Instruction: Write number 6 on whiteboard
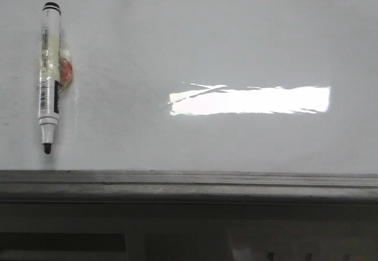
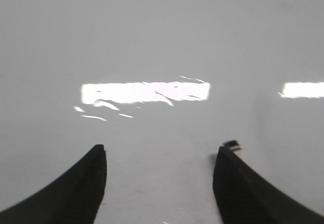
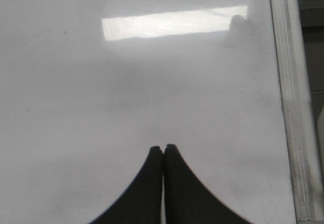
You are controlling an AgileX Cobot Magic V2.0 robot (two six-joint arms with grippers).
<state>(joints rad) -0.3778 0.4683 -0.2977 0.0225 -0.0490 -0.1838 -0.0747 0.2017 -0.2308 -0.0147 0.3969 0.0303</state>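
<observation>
The whiteboard (image 1: 236, 42) fills the front view, glossy white with a bright rectangular glare and a grey metal edge strip along its near side. No number 6 shows on it in any view. A white marker with a black tip (image 1: 49, 75) lies at the far left of the board, tip toward the near edge. Neither gripper shows in the front view. My left gripper (image 2: 161, 150) is open and empty over bare board (image 2: 162, 41); a small black and white end of something peeks past one finger. My right gripper (image 3: 162, 149) is shut and empty over bare board (image 3: 126, 82).
A small reddish patch (image 1: 67, 72) lies under the marker's side. The board's grey frame (image 3: 291, 107) runs beside my right gripper. Below the board's near edge strip (image 1: 189, 184) is a dark lower surface.
</observation>
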